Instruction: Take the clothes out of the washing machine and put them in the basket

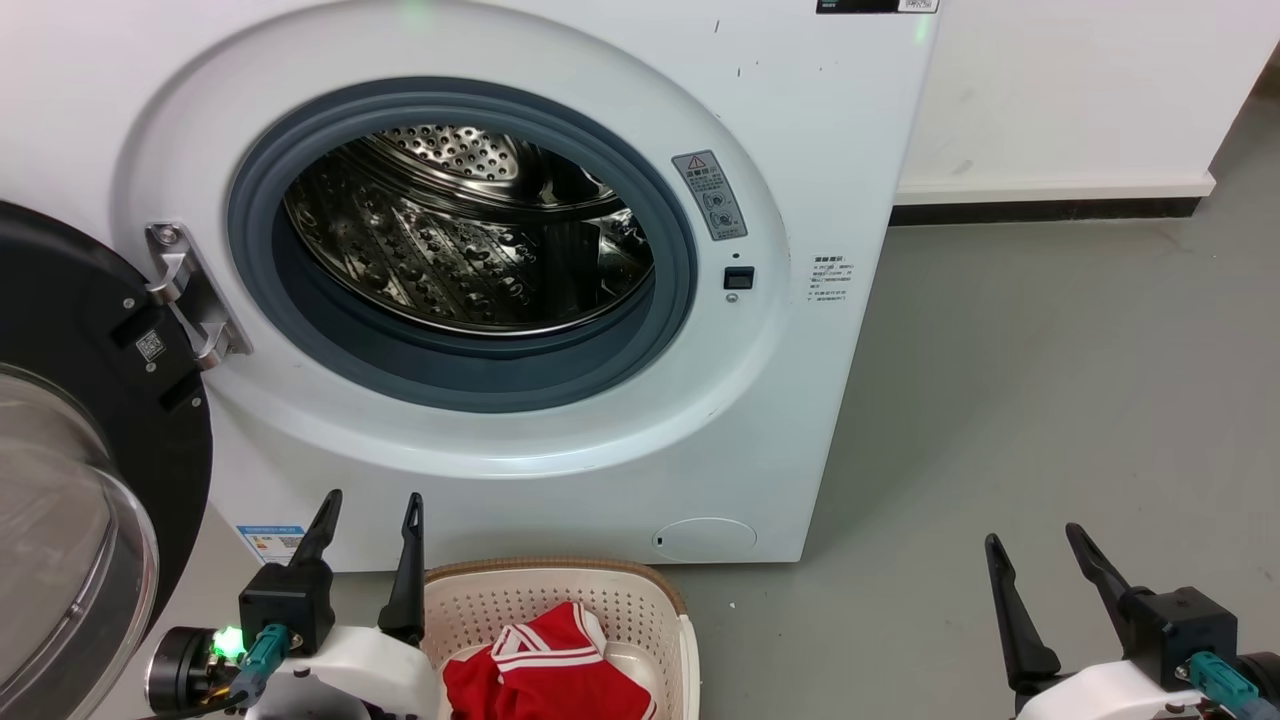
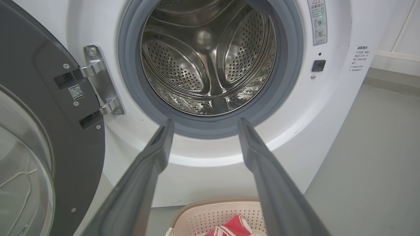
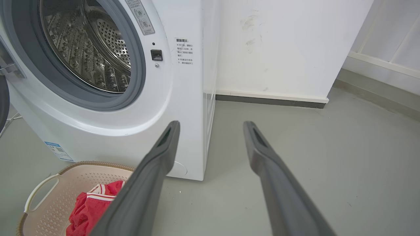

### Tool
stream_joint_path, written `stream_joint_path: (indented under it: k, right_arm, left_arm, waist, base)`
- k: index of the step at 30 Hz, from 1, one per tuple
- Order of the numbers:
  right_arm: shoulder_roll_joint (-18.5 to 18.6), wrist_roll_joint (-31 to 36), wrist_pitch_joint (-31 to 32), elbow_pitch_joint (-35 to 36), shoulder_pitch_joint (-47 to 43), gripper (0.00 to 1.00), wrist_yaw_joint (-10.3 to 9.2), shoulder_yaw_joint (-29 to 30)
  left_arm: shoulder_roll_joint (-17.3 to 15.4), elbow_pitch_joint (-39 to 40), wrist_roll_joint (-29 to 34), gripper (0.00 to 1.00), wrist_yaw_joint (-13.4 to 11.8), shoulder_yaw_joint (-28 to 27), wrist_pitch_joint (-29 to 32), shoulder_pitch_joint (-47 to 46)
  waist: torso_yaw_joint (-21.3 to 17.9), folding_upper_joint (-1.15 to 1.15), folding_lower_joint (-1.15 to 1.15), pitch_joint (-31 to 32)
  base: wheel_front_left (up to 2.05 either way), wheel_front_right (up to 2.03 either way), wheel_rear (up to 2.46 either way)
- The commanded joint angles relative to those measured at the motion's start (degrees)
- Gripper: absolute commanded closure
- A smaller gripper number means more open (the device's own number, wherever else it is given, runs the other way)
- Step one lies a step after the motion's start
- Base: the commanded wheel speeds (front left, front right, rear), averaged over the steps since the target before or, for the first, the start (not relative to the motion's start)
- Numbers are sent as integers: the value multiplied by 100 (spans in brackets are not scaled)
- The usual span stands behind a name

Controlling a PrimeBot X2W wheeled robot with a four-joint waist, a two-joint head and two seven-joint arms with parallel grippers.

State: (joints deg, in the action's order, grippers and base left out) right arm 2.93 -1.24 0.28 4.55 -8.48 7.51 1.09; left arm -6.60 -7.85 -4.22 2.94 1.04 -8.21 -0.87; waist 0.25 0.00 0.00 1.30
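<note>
A smooth grey floor [image 1: 1050, 400] with a faint green cast spreads across the room corner, matte and lightly speckled under soft, even light. At the back, a white wall [image 1: 1080, 90] ends in a projecting white ledge [image 1: 1050, 187] above a dark skirting strip [image 1: 1040, 210] that meets the floor. In the right wrist view, faint grey scuff marks [image 3: 249, 23] smudge the upper part of that wall. To its right, a second white wall [image 3: 387, 32] with raised trim runs off at an angle, its foot lined by a grey band [image 3: 377, 95].
</note>
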Motion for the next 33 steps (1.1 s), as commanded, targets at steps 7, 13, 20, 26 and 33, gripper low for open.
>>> stream_joint_path:
  k: [7,13,20,26,33]
  right_arm:
    - [-10,0,-33,-14,100,0,-4,-32]
    - [-10,-11,-39,-12,118,0,-4,-37]
    - [-2,-158,-49,-124,-22,100,1,-60]
    - [62,-1133,-28,-289,135,100,1,-56]
    - [104,-1870,-16,-438,274,100,0,-63]
  left_arm:
    - [-34,-16,-65,0,-59,-1,-30,-15]
    - [-70,-33,-96,0,-87,21,-60,-60]
    - [-2,-205,-228,100,-53,-29,15,-33]
    - [34,-271,-1075,100,-2,-131,199,-110]
    - [62,-264,-1750,100,38,-151,278,-122]
  waist:
    - [-35,0,0,-56]
    - [-45,0,0,-75]
    - [-46,0,0,-77]
    - [-44,0,0,-81]
    - [-44,0,0,-84]
  base:
    - [0,0,0]
    - [0,0,0]
    - [0,0,0]
    - [0,0,0]
    - [0,0,0]
